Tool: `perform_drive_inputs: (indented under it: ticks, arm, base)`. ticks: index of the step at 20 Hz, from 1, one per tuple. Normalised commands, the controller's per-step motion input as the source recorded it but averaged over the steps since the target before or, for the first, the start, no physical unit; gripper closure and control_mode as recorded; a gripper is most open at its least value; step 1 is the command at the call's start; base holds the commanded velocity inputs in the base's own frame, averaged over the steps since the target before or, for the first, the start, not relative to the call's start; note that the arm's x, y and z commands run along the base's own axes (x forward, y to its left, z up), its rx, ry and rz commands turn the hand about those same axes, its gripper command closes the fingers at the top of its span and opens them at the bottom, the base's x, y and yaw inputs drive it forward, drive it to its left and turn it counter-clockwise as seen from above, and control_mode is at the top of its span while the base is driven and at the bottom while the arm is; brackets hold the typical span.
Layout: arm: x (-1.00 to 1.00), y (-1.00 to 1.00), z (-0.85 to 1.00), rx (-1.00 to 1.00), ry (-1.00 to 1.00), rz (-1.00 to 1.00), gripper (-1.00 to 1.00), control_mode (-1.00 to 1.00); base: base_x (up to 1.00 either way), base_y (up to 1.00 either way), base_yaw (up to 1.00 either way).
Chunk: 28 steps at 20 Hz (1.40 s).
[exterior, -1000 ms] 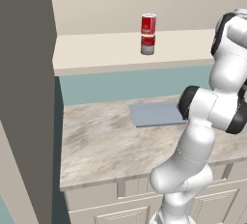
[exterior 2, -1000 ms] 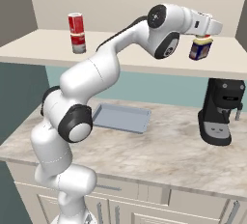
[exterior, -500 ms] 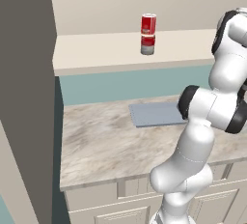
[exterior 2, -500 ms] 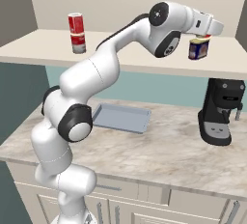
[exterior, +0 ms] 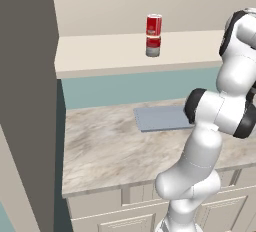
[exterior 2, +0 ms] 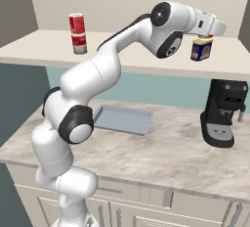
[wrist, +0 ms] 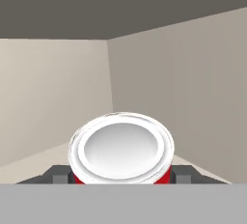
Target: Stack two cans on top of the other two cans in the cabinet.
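The gripper [exterior 2: 204,38] has its fingers at the sides of the blue can [exterior 2: 200,51], near its top, at the shelf's [exterior 2: 146,63] right end. It is a small rigid cylinder, probably light, with smooth walls that could slip, so a square side grip suits. At ten o'clock, well apart, stands a stacked pair [exterior 2: 77,33]. A coffee machine [exterior 2: 224,113] and tray [exterior 2: 122,119] sit below, clear of the way.

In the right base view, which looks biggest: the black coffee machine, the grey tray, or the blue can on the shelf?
1. Coffee machine and grey tray: the machine looks bigger, one tall, one wide and flat.
2. Blue can: clearly smallest, though it sits farther back.
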Motion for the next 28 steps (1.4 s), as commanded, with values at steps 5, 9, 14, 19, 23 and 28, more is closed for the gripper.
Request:
perform_drive_inputs:
  ticks: [5,9,14,19,23,28]
  arm:
    - [0.00,0.00,-0.06,0.00,0.00,0.00,1.00,-1.00]
    - [0.00,0.00,-0.12,0.02,0.00,0.00,1.00,-1.00]
    - [0.00,0.00,-0.14,0.05,0.00,0.00,1.00,-1.00]
    - [0.02,0.00,-0.09,0.03,0.00,0.00,1.00,-1.00]
    - [0.03,0.00,-0.12,0.02,0.00,0.00,1.00,-1.00]
    - [0.07,0.01,-0.16,0.01,0.00,0.00,1.00,-1.00]
  base:
    - [0.00,0.00,0.00]
    - [0.00,0.00,0.00]
    - [0.00,0.00,0.00]
    - [0.00,0.00,0.00]
    - [0.00,0.00,0.00]
    - [0.00,0.00,0.00]
